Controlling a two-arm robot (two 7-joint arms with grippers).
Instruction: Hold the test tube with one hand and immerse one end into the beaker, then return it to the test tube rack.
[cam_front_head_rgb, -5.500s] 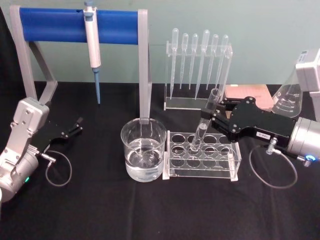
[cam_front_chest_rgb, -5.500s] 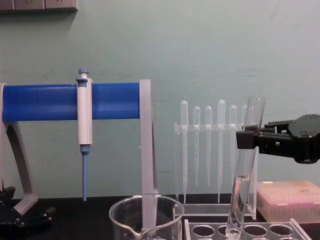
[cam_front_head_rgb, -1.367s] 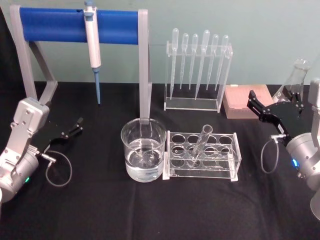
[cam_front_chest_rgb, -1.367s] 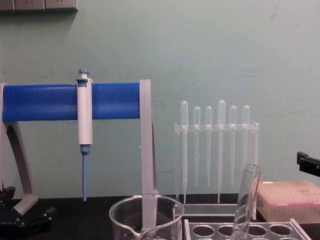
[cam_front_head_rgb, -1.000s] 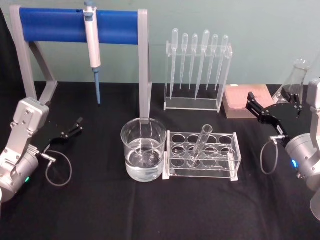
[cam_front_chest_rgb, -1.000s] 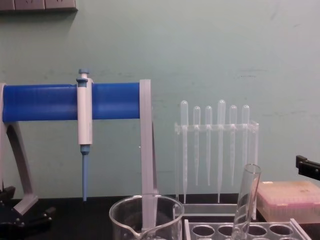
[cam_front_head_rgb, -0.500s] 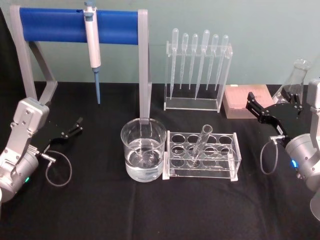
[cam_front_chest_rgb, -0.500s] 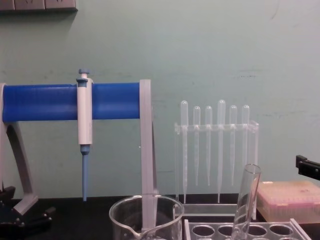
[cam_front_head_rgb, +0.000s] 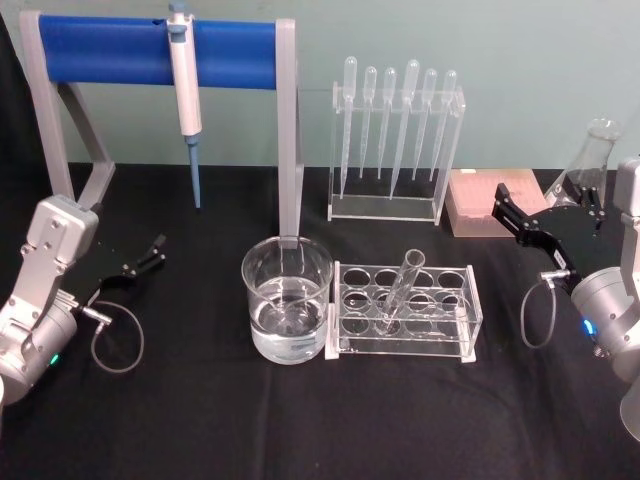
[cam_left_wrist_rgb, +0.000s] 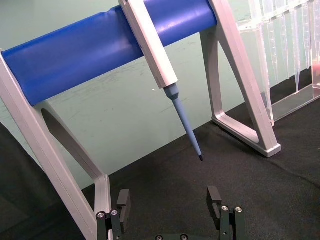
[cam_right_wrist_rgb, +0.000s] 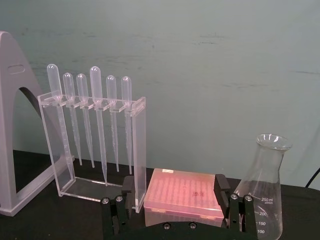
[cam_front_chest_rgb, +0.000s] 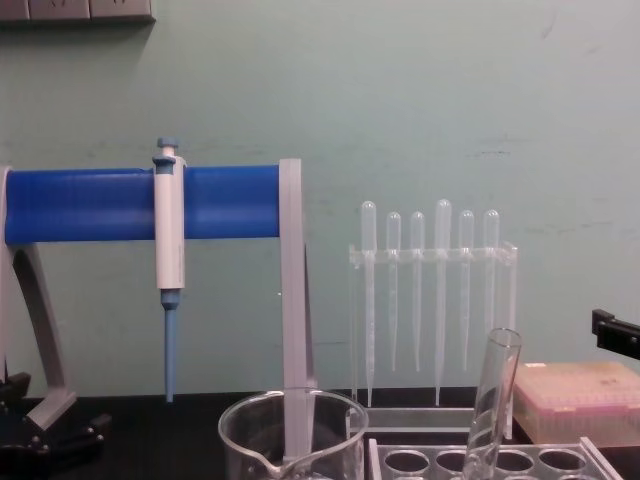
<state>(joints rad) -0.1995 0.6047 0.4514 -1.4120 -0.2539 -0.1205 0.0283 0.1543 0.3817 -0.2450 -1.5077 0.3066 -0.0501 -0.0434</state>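
Your right gripper (cam_front_head_rgb: 548, 212) sits at the bench's (cam_front_head_rgb: 200, 420) right side, jaws spread wide and empty, framing the pink tip box (cam_right_wrist_rgb: 184, 197). Beside it stands a flask (cam_right_wrist_rgb: 263, 195) marked "250 ml", with graduations 200, 150 and 100. The test tube (cam_front_head_rgb: 398, 290) leans in the rack (cam_front_head_rgb: 405, 310), just right of the beaker (cam_front_head_rgb: 287, 300), which holds clear liquid. Your left gripper (cam_front_head_rgb: 140, 262) rests open and empty at the left, below the pipettor (cam_left_wrist_rgb: 160, 65).
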